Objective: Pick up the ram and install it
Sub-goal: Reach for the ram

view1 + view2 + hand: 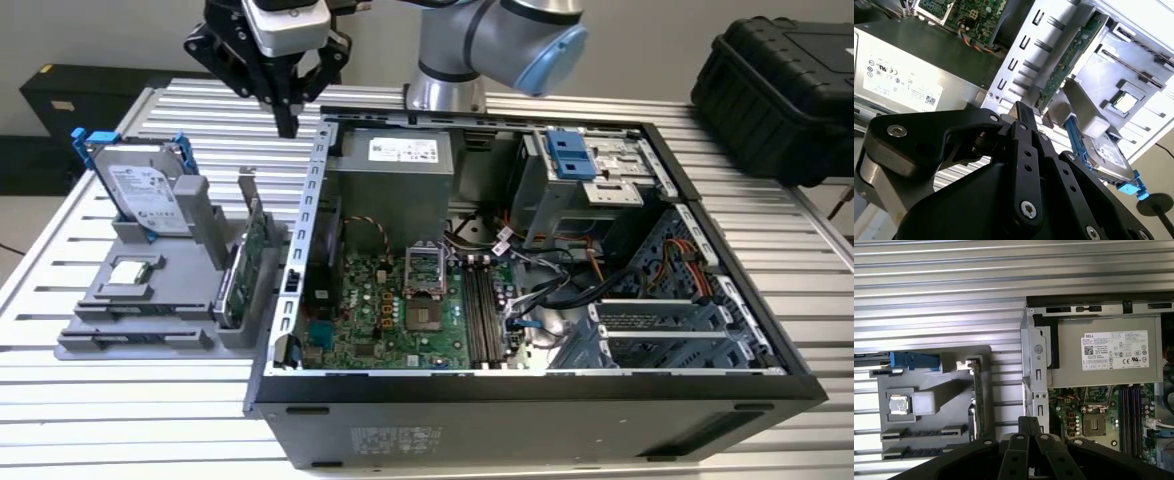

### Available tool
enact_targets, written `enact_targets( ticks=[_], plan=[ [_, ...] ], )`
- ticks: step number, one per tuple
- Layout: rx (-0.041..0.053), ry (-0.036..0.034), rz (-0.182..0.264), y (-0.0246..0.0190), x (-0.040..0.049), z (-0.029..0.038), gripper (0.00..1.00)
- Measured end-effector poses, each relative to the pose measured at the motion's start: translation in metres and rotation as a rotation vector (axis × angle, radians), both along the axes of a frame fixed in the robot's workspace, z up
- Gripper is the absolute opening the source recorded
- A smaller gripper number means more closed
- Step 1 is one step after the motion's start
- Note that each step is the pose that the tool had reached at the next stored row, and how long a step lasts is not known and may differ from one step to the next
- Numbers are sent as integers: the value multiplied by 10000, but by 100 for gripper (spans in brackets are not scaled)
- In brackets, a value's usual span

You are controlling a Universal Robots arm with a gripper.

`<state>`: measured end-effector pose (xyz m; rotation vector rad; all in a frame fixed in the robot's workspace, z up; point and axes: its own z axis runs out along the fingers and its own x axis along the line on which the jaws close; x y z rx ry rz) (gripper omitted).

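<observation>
The gripper (284, 122), fingers pressed together on nothing, hangs above the open computer case (534, 420), over its side wall at the end where the power supply (394, 150) sits. Just outside that wall stands a gray holder (134, 340). In it the ram (230, 285) rests on edge, well apart from the gripper, with a wider bracketed card (260, 235), a hard drive (134, 190) and a processor chip (130, 272). Inside the case lies the motherboard (387, 310).
</observation>
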<state>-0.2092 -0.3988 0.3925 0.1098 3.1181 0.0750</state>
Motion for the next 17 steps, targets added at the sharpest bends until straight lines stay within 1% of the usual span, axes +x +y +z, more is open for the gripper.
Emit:
enact_targets(
  ticks=[17],
  plan=[
    [1,0,32,0,-229,-2,0]
  ],
)
